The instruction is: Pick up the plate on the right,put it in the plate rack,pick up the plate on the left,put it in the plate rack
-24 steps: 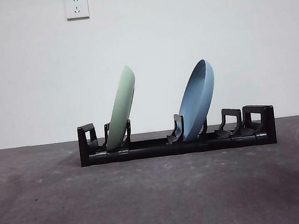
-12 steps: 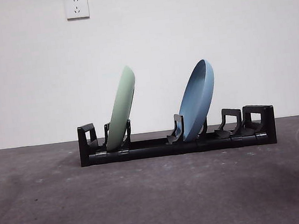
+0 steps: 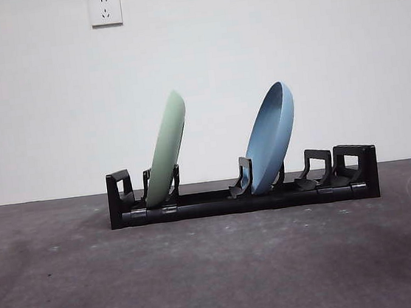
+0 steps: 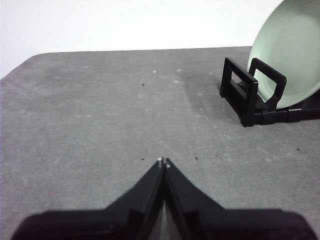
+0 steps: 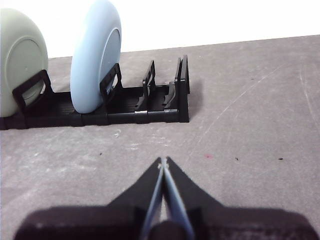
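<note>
Grippers first: the left gripper (image 4: 163, 161) hangs low over bare desk (image 4: 100, 125), its jaws pressed together to a point and holding nothing, aimed across the desk with the rack's end off to one side. The right gripper (image 5: 163, 160) sits the same way, jaws pressed together and empty, pointing toward the rack (image 5: 125, 105) from well back. Neither arm shows in the front view.

Out from them, the black rack (image 3: 243, 194) stands across the middle of the desk (image 3: 219, 271). A green plate (image 3: 166, 151) stands on edge in a slot near one end, tilted. A blue plate (image 3: 272, 137) stands on edge in a slot nearer the middle, tilted the same way. The two plates are well apart, with bare rack between them and empty holders beyond the blue one.

In the left wrist view the green plate (image 4: 290, 60) is cut off by the picture's edge, and only the rack's end block (image 4: 245, 95) shows. In the right wrist view the green plate (image 5: 20, 65) is likewise cut off, while the blue plate (image 5: 95, 60) shows whole. Two wall sockets (image 3: 105, 8) sit on the white wall behind.
</note>
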